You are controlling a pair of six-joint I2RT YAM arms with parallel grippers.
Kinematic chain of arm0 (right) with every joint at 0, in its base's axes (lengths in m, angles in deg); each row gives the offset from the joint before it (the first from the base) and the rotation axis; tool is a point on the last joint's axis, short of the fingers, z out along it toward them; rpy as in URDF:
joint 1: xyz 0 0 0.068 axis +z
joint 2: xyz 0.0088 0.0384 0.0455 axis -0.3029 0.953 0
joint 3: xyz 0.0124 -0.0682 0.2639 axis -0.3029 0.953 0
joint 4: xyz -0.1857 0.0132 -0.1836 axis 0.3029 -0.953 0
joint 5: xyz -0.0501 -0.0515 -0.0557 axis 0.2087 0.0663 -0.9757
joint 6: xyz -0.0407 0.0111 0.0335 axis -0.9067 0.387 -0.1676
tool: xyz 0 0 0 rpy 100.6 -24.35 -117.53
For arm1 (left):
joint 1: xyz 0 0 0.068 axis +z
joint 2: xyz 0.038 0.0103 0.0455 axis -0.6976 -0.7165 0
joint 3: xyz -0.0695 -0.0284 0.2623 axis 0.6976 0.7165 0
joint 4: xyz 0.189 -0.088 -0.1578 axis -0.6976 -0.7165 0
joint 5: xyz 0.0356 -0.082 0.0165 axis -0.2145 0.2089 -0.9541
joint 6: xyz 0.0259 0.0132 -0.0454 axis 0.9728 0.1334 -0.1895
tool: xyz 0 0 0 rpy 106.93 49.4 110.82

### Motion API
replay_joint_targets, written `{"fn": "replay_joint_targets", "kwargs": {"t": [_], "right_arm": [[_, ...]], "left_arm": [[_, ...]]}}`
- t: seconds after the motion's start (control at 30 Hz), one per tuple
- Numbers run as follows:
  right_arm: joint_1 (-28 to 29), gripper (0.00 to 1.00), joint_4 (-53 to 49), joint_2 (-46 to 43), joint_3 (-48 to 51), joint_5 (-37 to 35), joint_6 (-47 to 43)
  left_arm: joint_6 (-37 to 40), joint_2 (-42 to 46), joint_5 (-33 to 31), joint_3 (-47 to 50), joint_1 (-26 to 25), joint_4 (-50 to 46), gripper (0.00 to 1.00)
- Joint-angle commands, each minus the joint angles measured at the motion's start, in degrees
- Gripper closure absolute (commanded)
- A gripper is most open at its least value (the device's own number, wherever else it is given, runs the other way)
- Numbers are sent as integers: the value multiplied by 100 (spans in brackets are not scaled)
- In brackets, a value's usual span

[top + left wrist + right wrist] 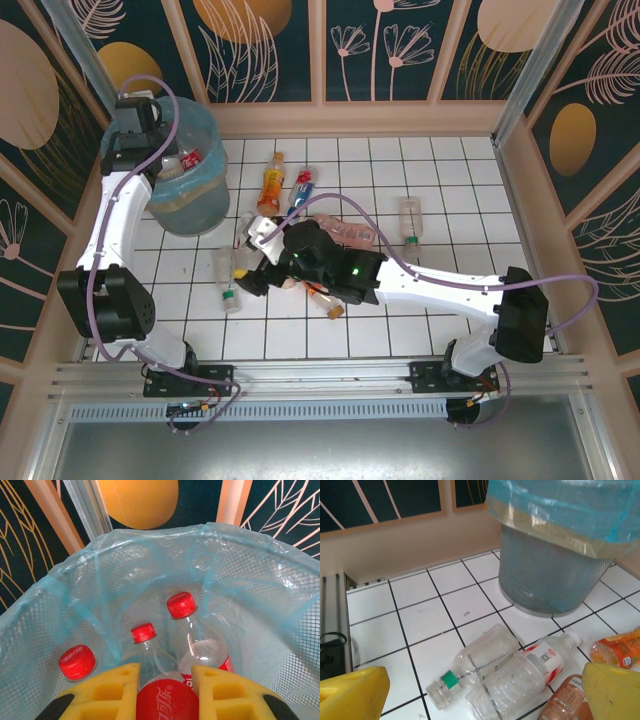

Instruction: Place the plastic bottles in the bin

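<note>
The bin [195, 200], lined with a light-blue bag [240, 575], stands at the back left. My left gripper [166, 672] hangs over its mouth, yellow fingers [110, 687] shut on a red-labelled plastic bottle [167, 702] whose red cap [143, 631] points down inside. Two more red-capped bottles [182, 605] lie in the bin. My right gripper [480, 700] is wide open high over the tiles beside the bin [550, 575]. Between its fingers lie a clear bottle with a green ring [475, 662] and a white-labelled bottle [535, 670]. Both grippers also appear from above: left [150, 130], right [262, 245].
More bottles lie loose on the white tiles: an orange one [271, 185], a blue-and-red one [300, 188], a clear one [410, 220] and one with an orange cap [325, 300]. An orange bottle [617, 652] and a brownish one [567, 700] lie by my right finger. Patterned walls enclose the floor.
</note>
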Motion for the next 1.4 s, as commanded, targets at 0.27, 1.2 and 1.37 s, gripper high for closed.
{"fn": "replay_joint_targets", "kwargs": {"t": [0.27,1.2,1.37], "right_arm": [[100,1,-218,363,-255,-122,-66],[159,1,-404,487,-422,-266,-141],[166,1,-450,480,-485,-313,-139]], "left_arm": [[72,-93,-381,772,102,-88,100],[-207,-231,136,515,198,-53,79],[-297,153,343,272,198,-122,53]]}}
